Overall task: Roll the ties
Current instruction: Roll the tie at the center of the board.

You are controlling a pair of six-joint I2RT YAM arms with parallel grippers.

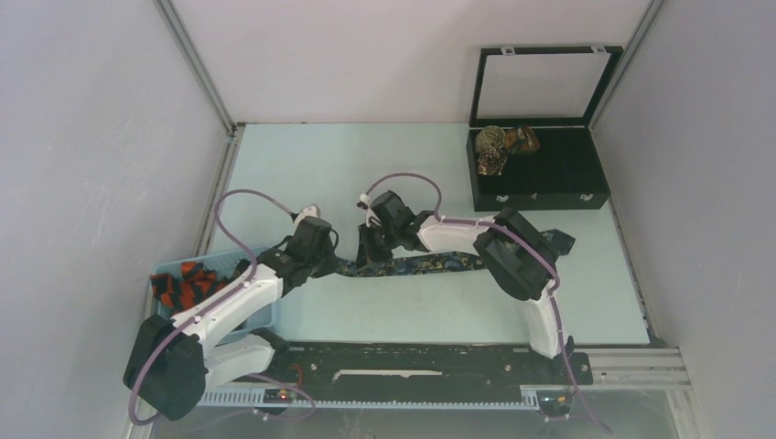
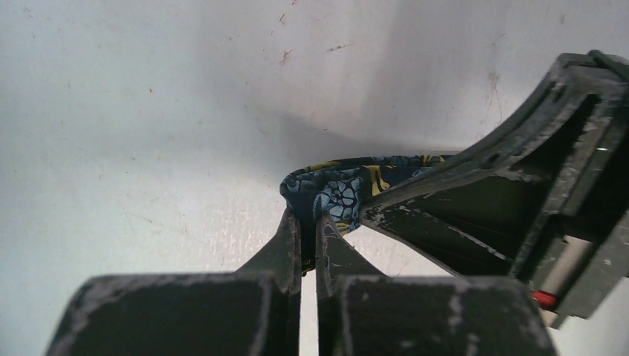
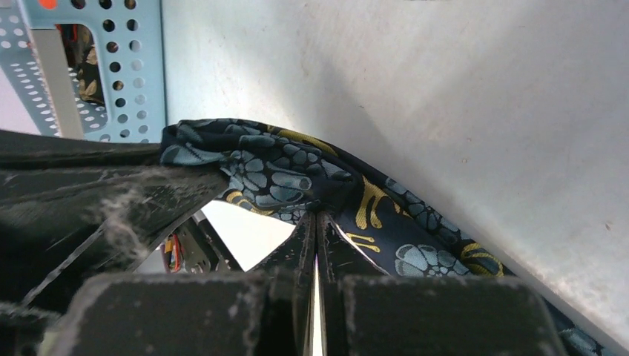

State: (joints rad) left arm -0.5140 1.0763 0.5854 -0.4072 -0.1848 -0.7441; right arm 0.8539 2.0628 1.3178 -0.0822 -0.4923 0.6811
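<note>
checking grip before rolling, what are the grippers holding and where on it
Both hold the navy tie: the left gripper and the right gripper are each shut on the folded-over fabric at one end.

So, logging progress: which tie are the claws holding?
The navy floral tie on the table; the orange-black one sits in the basket, rolled ones in the box.

A pale green table (image 1: 366, 155) is enclosed by grey walls (image 1: 82, 137). A black case (image 1: 540, 198) is set at its far right corner, the glazed lid (image 1: 544, 84) raised upright. A perforated blue basket (image 3: 126, 74) is placed at the near left edge, beside a black rail (image 1: 421, 359).
</note>
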